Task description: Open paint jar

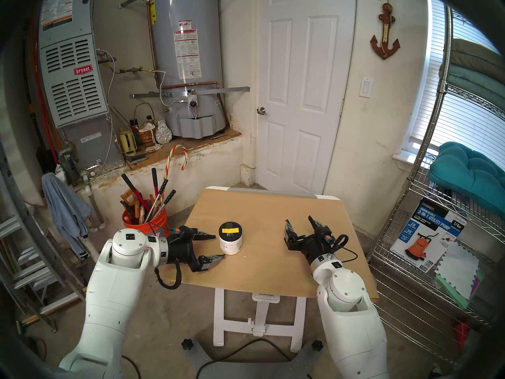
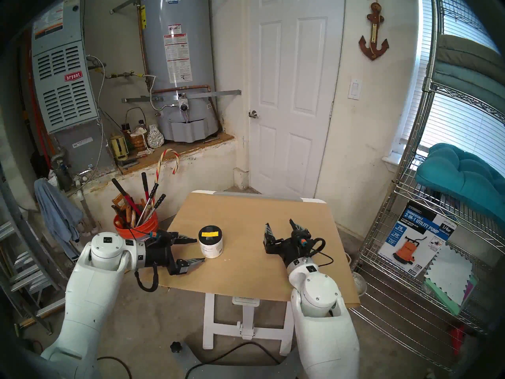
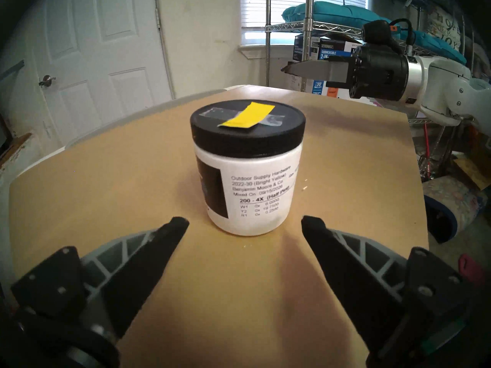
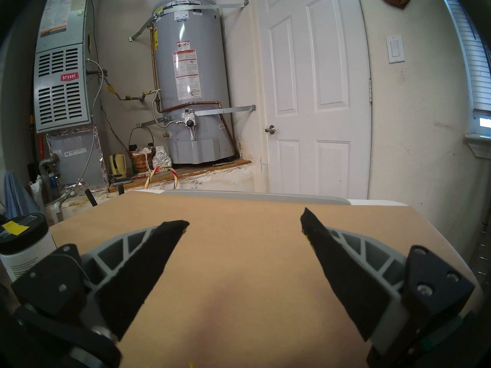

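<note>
Daylight enters via the blinds of the window point(image 1: 461, 105) at right, blown out there. Even, bright room, soft shadows on the table point(image 3: 345, 200). Fisheye bends edges, dark rim. Slight label blur on the paint jar point(image 3: 247, 192).

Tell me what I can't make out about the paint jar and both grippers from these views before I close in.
- Paint jar contents: hidden by the black lid and the opaque white wall in every view.
- Jar's far side: turned away in the left wrist view.
- Label's small lines: blurred in the left wrist view, too small from the head.
- Jar in the right wrist view: cut off by the left edge and a finger.
- Left gripper and right gripper: both plainly open.
</note>
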{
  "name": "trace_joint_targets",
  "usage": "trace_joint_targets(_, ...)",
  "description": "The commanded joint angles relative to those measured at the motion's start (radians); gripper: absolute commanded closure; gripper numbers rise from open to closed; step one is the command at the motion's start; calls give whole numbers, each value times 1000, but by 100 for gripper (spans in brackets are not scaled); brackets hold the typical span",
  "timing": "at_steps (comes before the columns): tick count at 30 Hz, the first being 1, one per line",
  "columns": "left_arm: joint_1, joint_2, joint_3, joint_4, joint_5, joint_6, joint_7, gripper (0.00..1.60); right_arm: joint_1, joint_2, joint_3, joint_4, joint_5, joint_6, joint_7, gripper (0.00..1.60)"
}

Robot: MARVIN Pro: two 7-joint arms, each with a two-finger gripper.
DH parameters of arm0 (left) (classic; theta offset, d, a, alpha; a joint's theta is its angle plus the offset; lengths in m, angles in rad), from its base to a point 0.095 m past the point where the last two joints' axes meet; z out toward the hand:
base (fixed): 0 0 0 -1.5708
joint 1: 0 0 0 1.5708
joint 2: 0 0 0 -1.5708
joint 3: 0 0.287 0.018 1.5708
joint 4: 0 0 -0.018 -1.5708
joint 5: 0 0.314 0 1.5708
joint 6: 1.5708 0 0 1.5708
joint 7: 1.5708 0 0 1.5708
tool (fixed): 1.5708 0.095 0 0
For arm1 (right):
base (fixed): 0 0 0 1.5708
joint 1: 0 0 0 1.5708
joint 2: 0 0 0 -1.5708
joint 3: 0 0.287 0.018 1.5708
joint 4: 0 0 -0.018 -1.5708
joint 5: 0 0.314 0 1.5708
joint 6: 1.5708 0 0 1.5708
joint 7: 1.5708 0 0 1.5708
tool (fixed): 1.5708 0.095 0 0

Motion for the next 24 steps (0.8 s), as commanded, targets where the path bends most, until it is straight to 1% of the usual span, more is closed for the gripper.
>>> trace_joint_targets(1,-98,-17,26,39,4,-28,10,0,10,0,-1,-21,-1,-4,0,0)
trace_joint_targets(10,-149,-30,47,113,-13,-55,-16,0,9,0,-1,-21,-1,-4,0,0)
trace_joint_targets(24,-226,-49,93,219,-10,-91,-52,0,9,0,-1,-21,-1,-4,0,0)
